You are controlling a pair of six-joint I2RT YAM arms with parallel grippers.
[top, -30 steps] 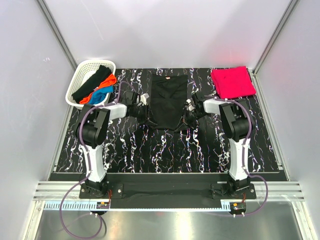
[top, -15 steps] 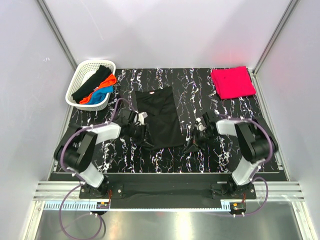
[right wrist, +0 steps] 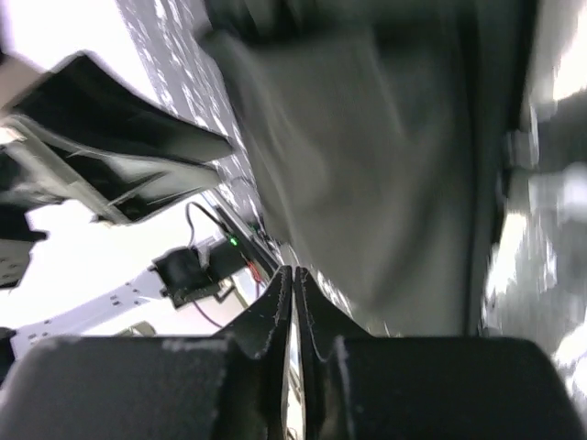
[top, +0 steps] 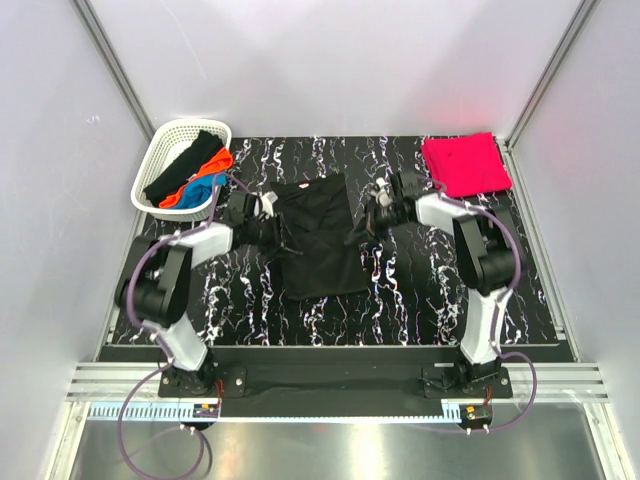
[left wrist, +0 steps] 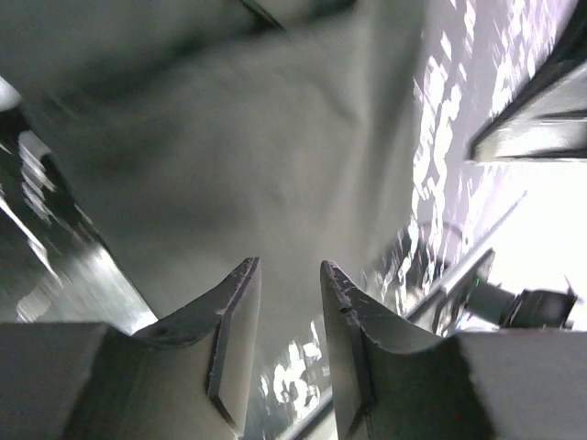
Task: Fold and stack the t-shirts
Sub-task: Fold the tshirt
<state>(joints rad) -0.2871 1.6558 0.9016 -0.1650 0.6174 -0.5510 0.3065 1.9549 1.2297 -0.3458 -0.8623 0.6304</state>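
At the far left, the white lattice plastic basket [top: 152, 168] holds a heap of soft t-shirts: a black one [top: 185, 163], an orange one [top: 216, 161] and a blue one [top: 203, 187].

Just right of it, my left pincer [left wrist: 289, 270] hangs over the left edge of the large black cloth t-shirt [top: 318, 240]. Its jaws stand apart with a clear gap, and I see nothing caught between them.

That shirt lies in the middle of the black white-veined tabletop [top: 420, 290]. It is spread mostly flat but skewed, its far edge rumpled. I judge it light, limp and floppy. It will sag and drag wherever it is unsupported, so I would take it by pinching a hem or corner on each side rather than the middle.

My right pincer [right wrist: 293, 275] sits at the shirt's right edge about midway along it. The jaws are drawn nearly together, leaving only a hairline slit, with no cloth visibly held.

At the far right corner, well apart from the black shirt, the bright pinkish-red t-shirt [top: 465, 165] rests folded into a neat block. I take it as the base for the stack.
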